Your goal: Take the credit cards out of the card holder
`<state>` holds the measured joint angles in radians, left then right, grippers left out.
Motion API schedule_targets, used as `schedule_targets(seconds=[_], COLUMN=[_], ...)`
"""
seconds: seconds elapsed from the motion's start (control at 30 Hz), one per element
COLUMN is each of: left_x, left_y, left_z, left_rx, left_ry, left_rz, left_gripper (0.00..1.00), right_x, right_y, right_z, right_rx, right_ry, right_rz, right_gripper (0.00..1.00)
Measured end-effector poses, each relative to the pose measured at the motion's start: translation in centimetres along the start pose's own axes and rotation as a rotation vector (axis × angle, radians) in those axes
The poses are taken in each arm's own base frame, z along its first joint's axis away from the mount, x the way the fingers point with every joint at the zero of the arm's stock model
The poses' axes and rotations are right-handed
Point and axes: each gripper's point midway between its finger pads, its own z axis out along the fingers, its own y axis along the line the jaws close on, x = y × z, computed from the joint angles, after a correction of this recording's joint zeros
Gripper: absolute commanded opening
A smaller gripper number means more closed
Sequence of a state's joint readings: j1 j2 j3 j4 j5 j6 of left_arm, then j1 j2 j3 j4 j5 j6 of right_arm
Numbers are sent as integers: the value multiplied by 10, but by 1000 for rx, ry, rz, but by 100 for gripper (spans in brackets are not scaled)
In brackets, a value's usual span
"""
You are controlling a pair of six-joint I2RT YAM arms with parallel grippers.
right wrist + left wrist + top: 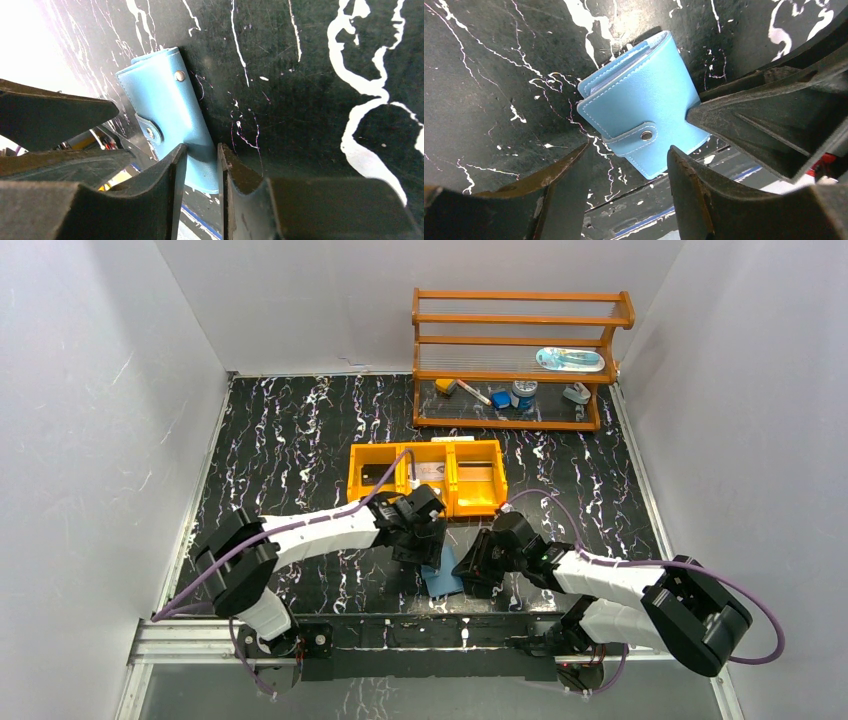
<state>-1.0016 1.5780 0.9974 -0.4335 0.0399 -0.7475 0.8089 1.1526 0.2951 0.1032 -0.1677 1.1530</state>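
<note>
**A:** How is the left arm posing?

**B:** The left arm [320, 525] is reaching from its base at the near left corner toward the middle of the table [300, 430]. Its wrist is dipping down just in front of the orange three-bin tray [478, 506]. The left fingers [564, 180] are standing well apart and pointing at the tabletop, and the strap end of the card holder [644, 95] is lying in the gap between them.

**A:** And the card holder itself?

**B:** It is lying on the black marbled table near the front edge, between the two wrists. It is sky-blue with pale stitching and is folded shut. Its strap is wrapping over the edge and sitting fastened on a metal snap. Pale layered edges are peeking out along its upper side, but I cannot tell what they are.

**A:** What is the right arm doing?

**B:** The right arm [600, 575] is stretching leftward from the near right corner, with its wrist angling down at the card holder's right side. The right fingers [165, 180] are sitting close together with only a narrow slot between them, and blue is showing in that slot. I cannot tell whether they are actually clamping it.
</note>
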Motion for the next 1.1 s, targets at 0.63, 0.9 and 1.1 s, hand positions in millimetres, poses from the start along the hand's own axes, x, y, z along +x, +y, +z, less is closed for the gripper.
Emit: schedule_targets(seconds=[0.63, 0.9, 1.1], left_x=[12, 11, 12], left_y=[2, 3, 3], left_z=[20, 20, 20], left_rx=[-220, -253, -242], left_ry=[43, 14, -1], left_rz=[89, 101, 96], left_gripper=[42, 27, 18], right_x=[0, 1, 3], right_y=[2, 5, 11], right_z=[0, 1, 3], right_rx=[-28, -42, -68], right_ry=[-12, -2, 26], right_rz=[41, 39, 21], right_gripper=[40, 48, 44])
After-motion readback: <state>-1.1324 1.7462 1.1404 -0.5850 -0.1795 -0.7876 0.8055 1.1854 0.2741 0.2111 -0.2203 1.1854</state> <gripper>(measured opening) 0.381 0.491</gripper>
